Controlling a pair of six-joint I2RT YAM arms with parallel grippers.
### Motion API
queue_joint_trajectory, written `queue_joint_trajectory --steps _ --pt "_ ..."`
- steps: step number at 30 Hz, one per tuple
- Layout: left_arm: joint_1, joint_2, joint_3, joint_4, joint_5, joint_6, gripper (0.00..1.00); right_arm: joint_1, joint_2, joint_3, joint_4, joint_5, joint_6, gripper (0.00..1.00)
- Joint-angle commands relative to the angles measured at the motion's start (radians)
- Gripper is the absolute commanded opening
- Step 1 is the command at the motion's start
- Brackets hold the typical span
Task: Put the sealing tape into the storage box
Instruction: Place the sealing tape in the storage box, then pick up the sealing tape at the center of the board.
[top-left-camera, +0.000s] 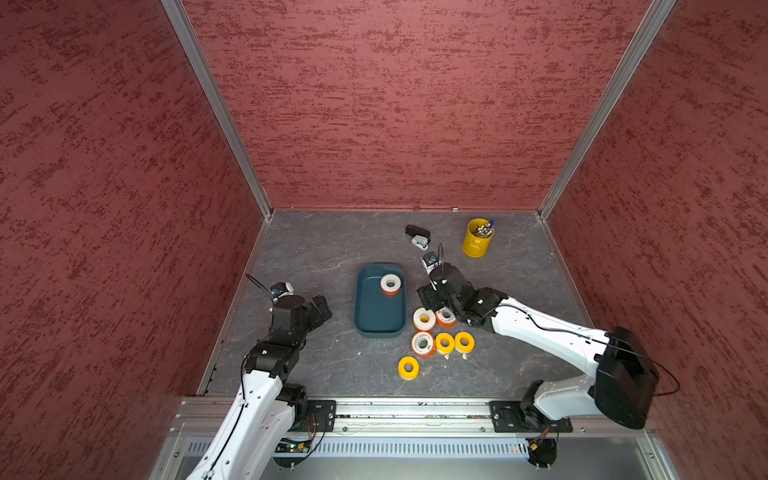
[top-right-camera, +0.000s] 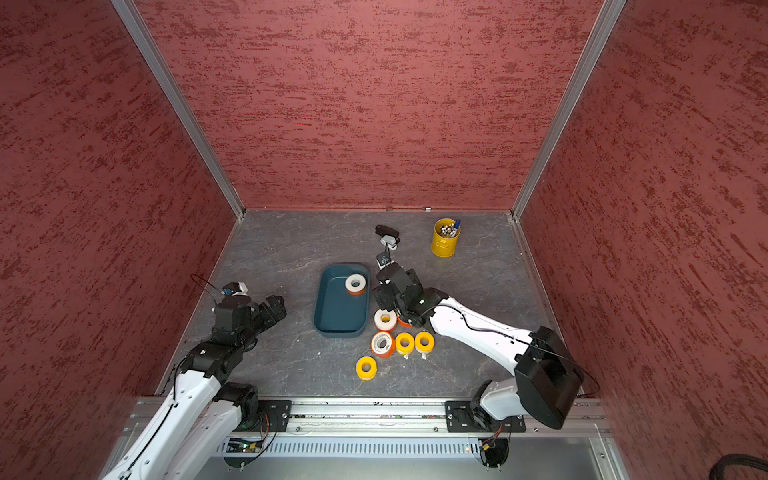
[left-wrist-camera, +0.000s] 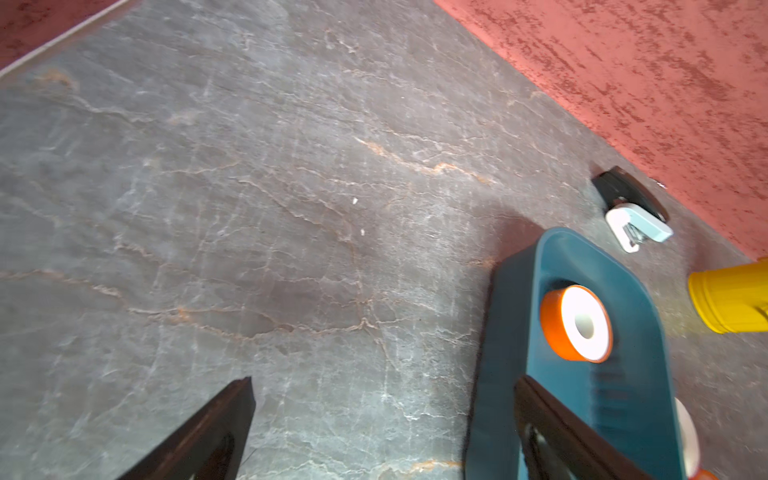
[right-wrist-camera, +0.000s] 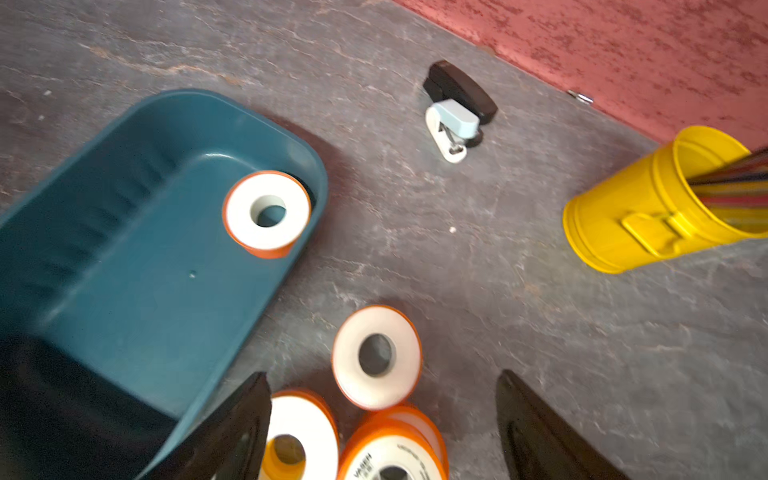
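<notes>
Right wrist view: one orange-sided tape roll (right-wrist-camera: 267, 214) lies flat in a far corner of the blue storage box (right-wrist-camera: 124, 291), which sits to the left of the right gripper (right-wrist-camera: 382, 374). That gripper's jaws stand wide apart and hold nothing. An orange roll (right-wrist-camera: 376, 357) lies on the tabletop (right-wrist-camera: 540, 311) just ahead of its fingertips, with two more close by. In a top view, three yellow rolls (top-left-camera: 445, 343) lie behind it, nearer the robot's base. The left gripper (left-wrist-camera: 384, 380), wide and empty, hangs on the box's other side. A stapler (right-wrist-camera: 457, 108) and a pen cup (right-wrist-camera: 636, 208) stand farther ahead.
</notes>
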Motion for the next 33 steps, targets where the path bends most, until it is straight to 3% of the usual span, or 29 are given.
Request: queue_joint_trajectory --steps 1,10,14,18,25,29,33 --pt "0.005 -0.008 0.027 -0.042 -0.036 -0.023 1.0 -0.018 -0.096 -0.096 0.09 0.084 0.056 0.87" --pt "0.005 -0.027 0.009 0.003 0.06 0.028 1.0 -0.04 -0.337 -0.34 0.078 0.208 0.124 0.89" --pt "0.003 -0.015 0.007 0.015 0.087 0.039 1.0 -0.049 -0.484 -0.427 0.071 0.222 0.204 0.9" --pt "0.002 0.002 0.009 0.019 0.094 0.042 1.0 -0.058 -0.647 -0.544 0.147 0.229 0.201 0.91" --pt "-0.015 0.023 0.006 0.04 0.08 0.044 1.0 -0.062 -0.683 -0.577 0.171 0.268 0.218 0.92" --pt "-0.081 0.058 0.042 0.023 0.016 0.056 1.0 -0.061 -0.657 -0.57 0.178 0.255 0.223 0.92" --pt "-0.257 0.089 0.136 -0.004 -0.089 0.069 1.0 -0.061 -0.646 -0.567 0.181 0.256 0.224 0.92"
